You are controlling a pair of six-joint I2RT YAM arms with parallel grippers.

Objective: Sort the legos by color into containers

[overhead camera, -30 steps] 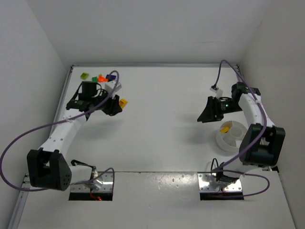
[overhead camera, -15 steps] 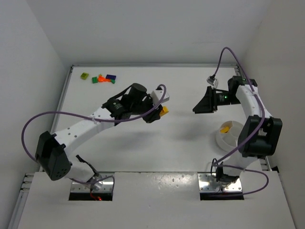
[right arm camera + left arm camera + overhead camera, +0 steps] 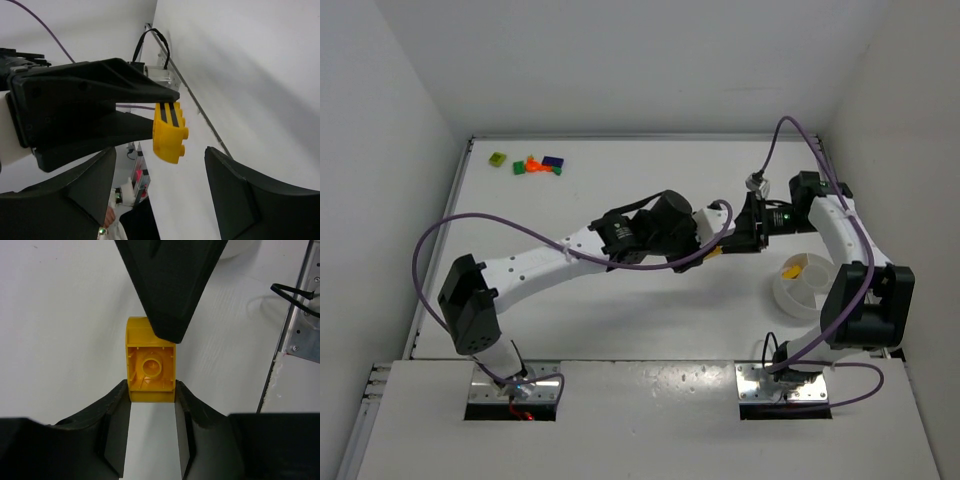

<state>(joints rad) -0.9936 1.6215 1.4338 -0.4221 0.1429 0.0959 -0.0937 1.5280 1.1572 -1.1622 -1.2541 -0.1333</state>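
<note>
While you are looking from above, your left arm is reaching far across the table (image 3: 650, 175) toward 3 o'clock. The left gripper (image 3: 712, 245) is pinching a yellow brick (image 3: 151, 367) at a narrow opening. In the left wrist view its two fingers (image 3: 116, 407) are pressing the near end of the brick from 7 and 5 o'clock, and the brick is showing you its hollow underside with one round tube inside. The right gripper (image 3: 746, 228) is facing it from about 2 o'clock, just beside it, with the jaws standing wide. In the right wrist view its fingers (image 3: 75, 200) are sitting at 7 and 5 o'clock, and the brick is hanging between them, apart from both. One dark finger of the right gripper is coming down from 12 o'clock in the left wrist view and is covering the far right corner of the brick; if it is touching there, I cannot tell. The white dish (image 3: 790, 300) is lying at 4 o'clock on the table, near the right arm, and a yellow piece (image 3: 794, 268) is lying in its compartment on the 11 o'clock side. Four more legos are lying close together at 11 o'clock: lime brick (image 3: 498, 158), green brick (image 3: 519, 167), orange brick (image 3: 533, 164) and blue brick (image 3: 553, 161).
</note>
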